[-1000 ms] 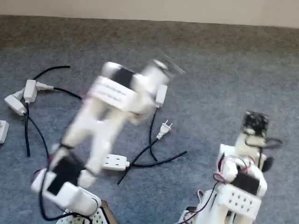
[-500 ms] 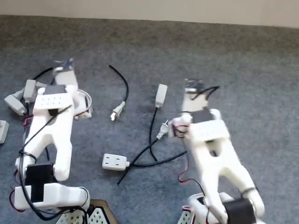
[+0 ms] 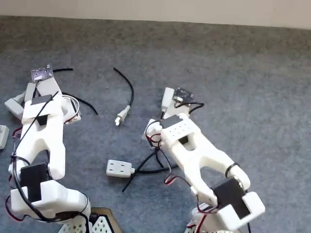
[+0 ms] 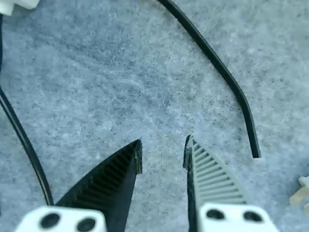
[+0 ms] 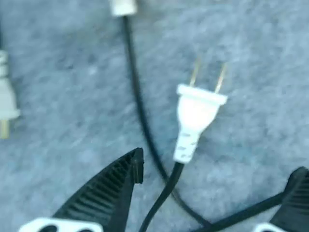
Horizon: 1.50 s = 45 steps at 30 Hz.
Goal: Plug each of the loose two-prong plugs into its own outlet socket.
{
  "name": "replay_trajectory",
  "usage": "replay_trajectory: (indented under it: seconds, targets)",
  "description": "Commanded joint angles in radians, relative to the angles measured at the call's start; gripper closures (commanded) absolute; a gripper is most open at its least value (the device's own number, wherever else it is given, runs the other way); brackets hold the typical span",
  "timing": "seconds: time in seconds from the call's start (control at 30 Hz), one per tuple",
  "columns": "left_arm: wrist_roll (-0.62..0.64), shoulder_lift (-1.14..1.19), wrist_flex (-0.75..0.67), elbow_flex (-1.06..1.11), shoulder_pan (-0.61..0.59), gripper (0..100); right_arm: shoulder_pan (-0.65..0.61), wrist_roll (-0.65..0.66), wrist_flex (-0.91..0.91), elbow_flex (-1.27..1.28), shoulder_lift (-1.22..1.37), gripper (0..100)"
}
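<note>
High view: plug [image 3: 121, 116] apart from socket [image 3: 120, 168]

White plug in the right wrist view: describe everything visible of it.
The white plug lies flat and loose on the grey carpet. Its body looks like moulded plastic, tapering to a ribbed neck that joins a black cord. Two brass-coloured prongs point away from the open right pincer, which touches nothing. A second cord runs beside it.
</note>
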Motion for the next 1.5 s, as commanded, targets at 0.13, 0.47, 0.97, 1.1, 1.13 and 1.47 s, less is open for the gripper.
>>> replay_trajectory:
  seconds: [0.13,0.47,0.97,1.1,1.13,1.47]
  targets:
    - [0.008,-0.002,-0.012,-0.005,0.008,84,0.071,-0.006,-0.016,-0.143,0.094,71.2]
    - [0.008,-0.001,-0.012,-0.002,0.008,84,0.071,-0.011,-0.012,-0.160,0.116,77.5]
    - [0.008,-0.001,-0.012,-0.001,0.008,84,0.107,0.152,0.154,-0.271,0.016,99.5]
    - [0.008,-0.001,-0.012,-0.001,0.008,84,0.208,0.695,0.188,-0.364,0.004,99.4]
    - [0.008,-0.001,-0.012,-0.001,0.008,84,0.228,0.838,0.200,-0.387,0.013,99.4]
    - [0.008,-0.001,-0.012,0.001,0.008,84,0.213,1.293,0.311,-0.527,0.242,99.4]
